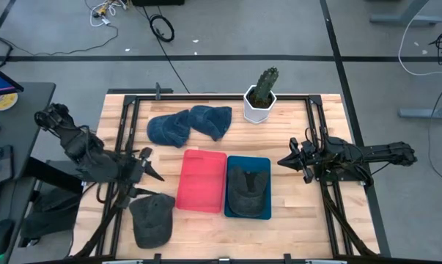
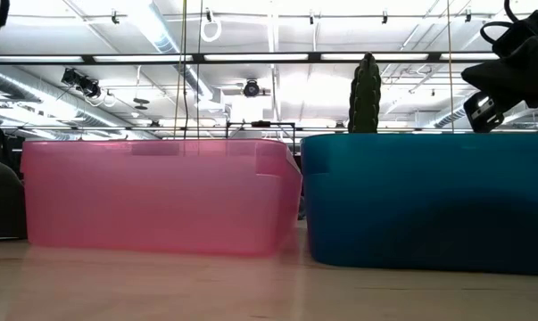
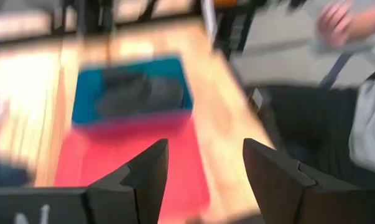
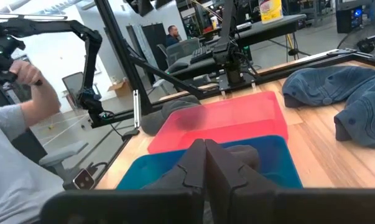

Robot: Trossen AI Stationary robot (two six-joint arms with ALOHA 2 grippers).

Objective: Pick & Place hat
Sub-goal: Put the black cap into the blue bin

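Note:
A grey hat [image 1: 150,218] lies flat on the table at the near left. A dark hat [image 1: 247,187] lies inside the blue bin [image 1: 265,163], and two blue hats [image 1: 169,128] [image 1: 212,119] lie at the far side. My left gripper [image 1: 152,166] hovers open above the table, left of the red bin [image 1: 201,180] and beyond the grey hat. In the left wrist view nothing is between the fingers of my left gripper [image 3: 206,165]. My right gripper [image 1: 285,161] is shut and empty, level, just right of the blue bin; the right wrist view shows it [image 4: 206,155] the same way.
A cactus in a white pot [image 1: 260,97] stands at the far edge of the table. A black frame [image 1: 125,110] runs along the table's sides. A person [image 4: 13,143] sits beyond the table's left side.

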